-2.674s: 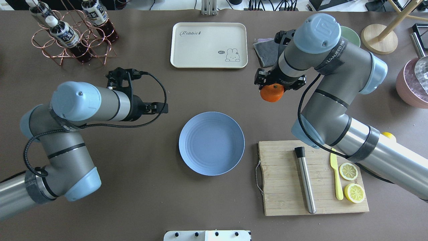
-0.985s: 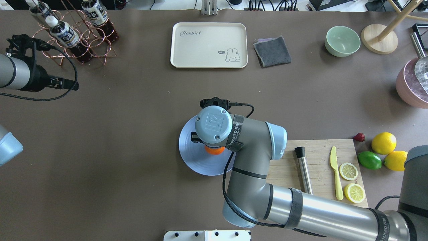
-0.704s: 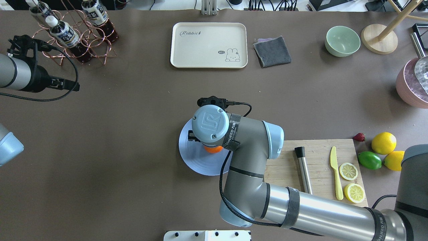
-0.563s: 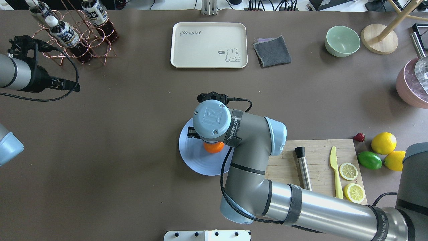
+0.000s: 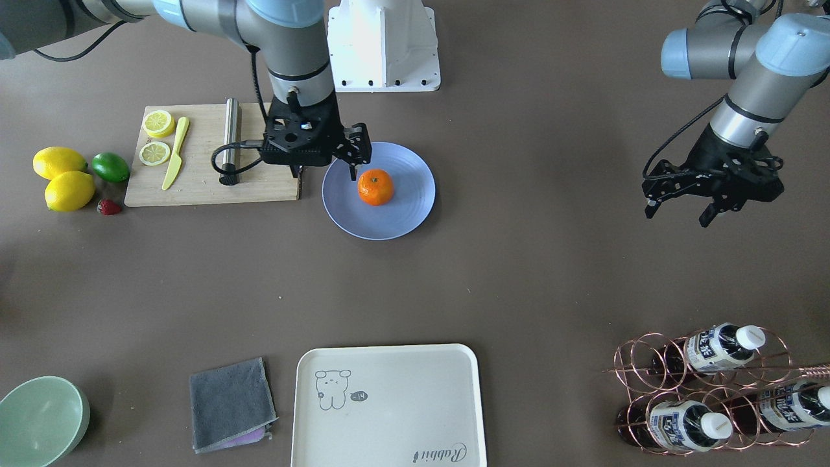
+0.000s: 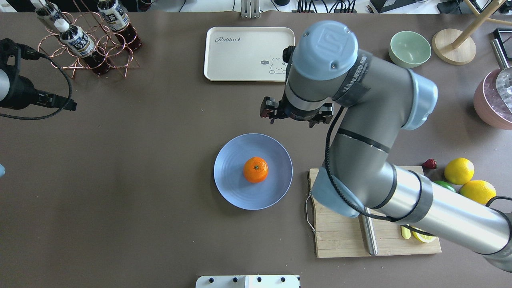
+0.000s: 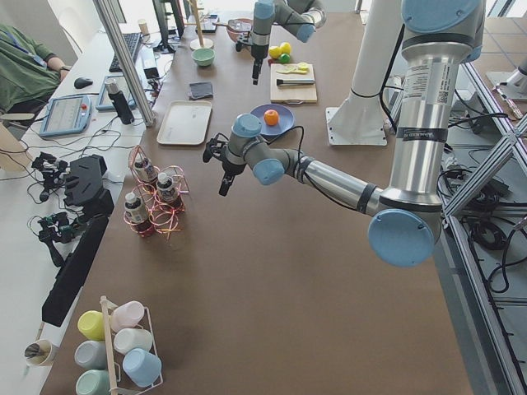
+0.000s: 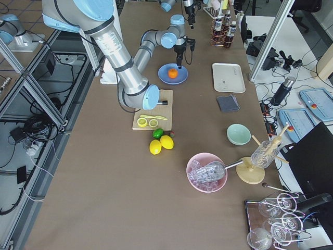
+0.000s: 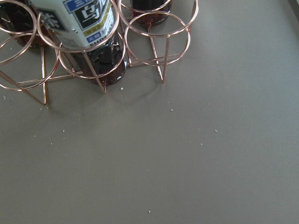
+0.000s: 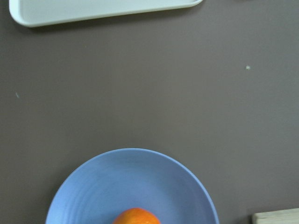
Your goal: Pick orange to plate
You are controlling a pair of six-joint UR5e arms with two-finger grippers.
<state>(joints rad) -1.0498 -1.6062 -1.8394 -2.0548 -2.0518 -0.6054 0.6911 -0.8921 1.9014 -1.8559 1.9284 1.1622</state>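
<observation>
The orange (image 6: 256, 169) rests alone near the middle of the blue plate (image 6: 228, 188), its stem dot facing up. It shows the same way in the front view, orange (image 5: 376, 187) on plate (image 5: 415, 214). My right gripper (image 5: 324, 170) hangs open and empty above the plate's edge on the cutting-board side, clear of the fruit. From overhead, the right gripper (image 6: 296, 117) sits beyond the plate's far rim. The right wrist view looks down on the plate (image 10: 93, 186) and the top of the orange (image 10: 136, 215). My left gripper (image 5: 677, 214) is open and empty, far off by the bottle rack.
A wooden cutting board (image 6: 340, 236) with a metal rod, yellow knife and lemon slices lies right of the plate. Lemons (image 6: 459, 171), a lime and a strawberry sit past it. The cream tray (image 6: 250, 54), grey cloth (image 5: 230, 403), green bowl (image 6: 410, 49) and copper bottle rack (image 6: 86, 40) stand at the far side.
The right gripper has opened, let go of the orange on the plate, then risen and drawn back toward the tray. The left arm has shifted a little further left.
</observation>
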